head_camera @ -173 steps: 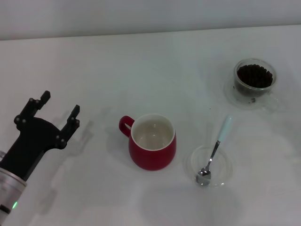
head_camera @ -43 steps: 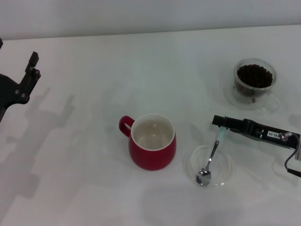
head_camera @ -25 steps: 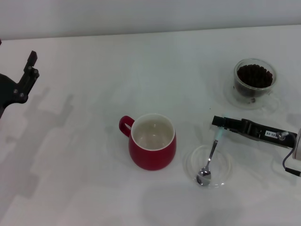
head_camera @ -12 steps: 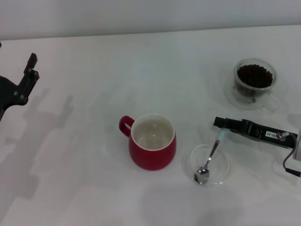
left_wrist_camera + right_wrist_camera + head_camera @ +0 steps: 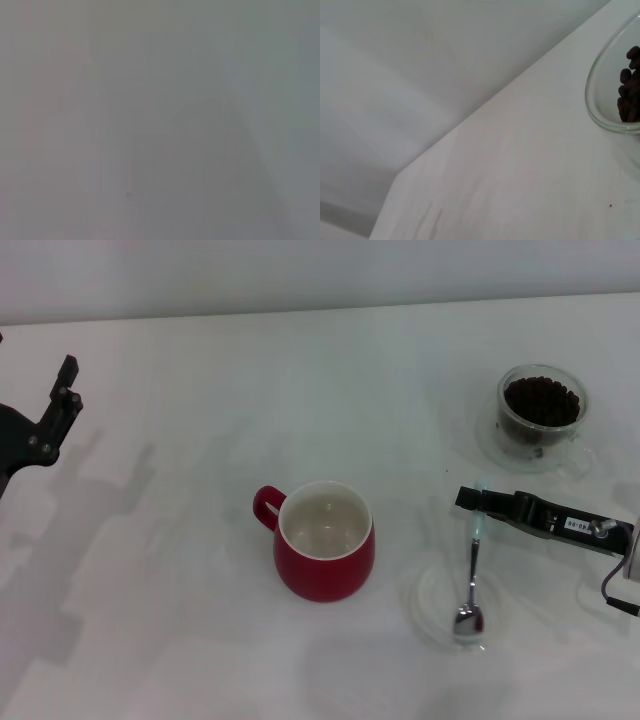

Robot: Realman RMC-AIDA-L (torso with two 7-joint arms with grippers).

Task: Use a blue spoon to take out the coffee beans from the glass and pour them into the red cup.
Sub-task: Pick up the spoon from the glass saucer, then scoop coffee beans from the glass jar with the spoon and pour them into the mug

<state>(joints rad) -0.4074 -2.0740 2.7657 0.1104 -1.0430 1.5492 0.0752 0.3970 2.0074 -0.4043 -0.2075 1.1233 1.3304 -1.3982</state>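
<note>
The red cup (image 5: 325,540) stands upright in the middle of the table, its white inside empty. The glass (image 5: 542,412) with the coffee beans (image 5: 542,400) stands at the far right; its rim (image 5: 600,107) and some beans (image 5: 629,97) show in the right wrist view. My right gripper (image 5: 473,502) reaches in from the right and is shut on the pale blue handle of the blue spoon (image 5: 471,575). The spoon's metal bowl (image 5: 467,618) is over the shallow clear dish (image 5: 432,602). My left gripper (image 5: 45,420) is open and empty at the far left edge.
The white table (image 5: 200,390) ends at a pale wall behind. The clear dish lies just right of the red cup. A black cable (image 5: 612,595) hangs from my right arm at the right edge. The left wrist view shows only a grey blur.
The spoon has swung in my right gripper: its bowl moved right and nearer, so it now points straight toward me. The dish shifted slightly the same way. The left arm rose and shifted a little.
</note>
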